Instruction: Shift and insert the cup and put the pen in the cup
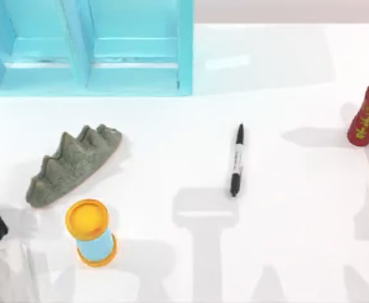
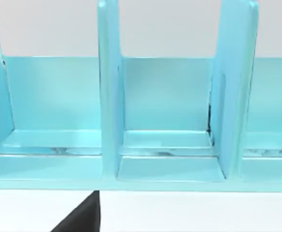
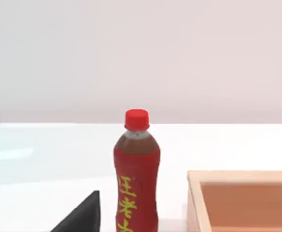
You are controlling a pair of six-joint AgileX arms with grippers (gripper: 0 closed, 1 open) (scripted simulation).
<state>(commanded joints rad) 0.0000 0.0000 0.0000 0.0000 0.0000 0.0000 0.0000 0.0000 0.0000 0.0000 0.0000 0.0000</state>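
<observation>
the pen, a slim black marker with a white label band and black cap, lies flat on the white desk, nearly lengthwise front to back, right of centre.

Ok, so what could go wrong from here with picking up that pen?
The pen lies flat on the table, slim and round, so a grasp may roll it or slip off. The red bottle stands upright at the table's right side; a reach from that side toward the pen could tip it.
</observation>
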